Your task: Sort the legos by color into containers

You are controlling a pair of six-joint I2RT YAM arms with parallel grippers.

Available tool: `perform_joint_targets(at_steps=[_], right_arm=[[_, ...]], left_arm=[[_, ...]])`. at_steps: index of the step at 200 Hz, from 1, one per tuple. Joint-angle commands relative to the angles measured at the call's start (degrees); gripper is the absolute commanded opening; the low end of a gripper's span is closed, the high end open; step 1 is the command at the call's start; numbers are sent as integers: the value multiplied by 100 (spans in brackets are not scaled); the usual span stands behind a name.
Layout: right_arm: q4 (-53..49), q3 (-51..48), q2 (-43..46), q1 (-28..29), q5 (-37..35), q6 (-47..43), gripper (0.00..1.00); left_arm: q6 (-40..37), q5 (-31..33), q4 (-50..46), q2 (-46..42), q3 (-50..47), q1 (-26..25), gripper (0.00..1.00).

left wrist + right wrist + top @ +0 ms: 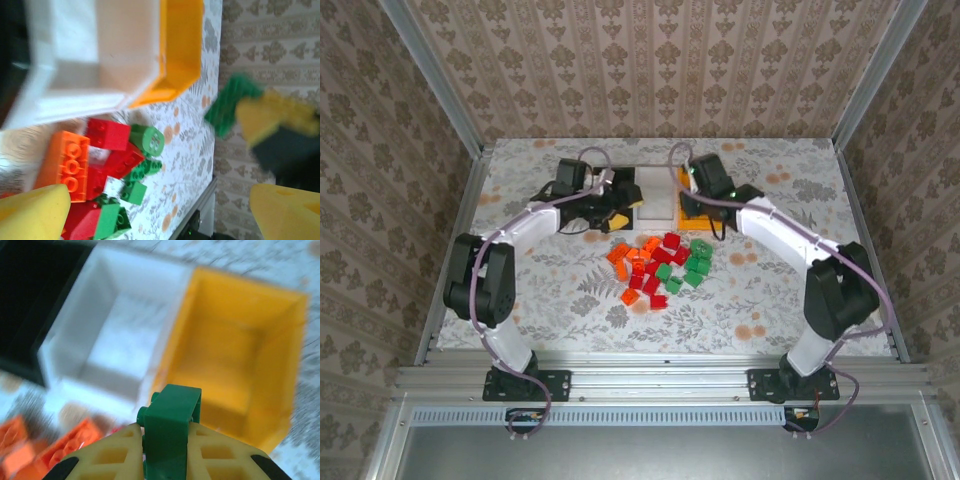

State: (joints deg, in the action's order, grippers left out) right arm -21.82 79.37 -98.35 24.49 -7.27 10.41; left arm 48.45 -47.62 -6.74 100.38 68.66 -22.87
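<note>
My right pincer (pixel 167 462) is clamping one green lego (pixel 170 415) above the yellow-orange bin (pixel 280 390), third beside the white bin (pixel 65 347) and the black bin (pixel 25 305). My left pincer (pixel 157 215) is hanging open by the lego pile (pixel 660 268).

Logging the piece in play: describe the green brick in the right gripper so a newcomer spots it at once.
Three bins stand in a row at the far side of the table, the yellow-orange bin rightmost. At its near edge the right gripper pinches a green brick between its yellow fingers. Every other green brick lies in the pile on the table; this one is lifted.
</note>
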Motion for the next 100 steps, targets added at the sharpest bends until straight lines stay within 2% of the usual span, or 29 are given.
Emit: perform_joint_targets(at_steps=[1, 38, 83, 100], right_arm=[[-164, 557, -722, -426, 28, 99, 20], [-573, 1480, -1648, -694, 287, 75, 20], [-709, 1883, -2142, -696, 482, 139, 22], [-841, 2013, -2274, -682, 525, 156, 27]], left_arm=[[-26, -222, 42, 96, 164, -262, 100], [-45, -217, -14, 70, 182, -283, 100], [-72, -213, -81, 96, 218, -221, 100], [-81, -206, -95, 96, 227, -193, 100]])
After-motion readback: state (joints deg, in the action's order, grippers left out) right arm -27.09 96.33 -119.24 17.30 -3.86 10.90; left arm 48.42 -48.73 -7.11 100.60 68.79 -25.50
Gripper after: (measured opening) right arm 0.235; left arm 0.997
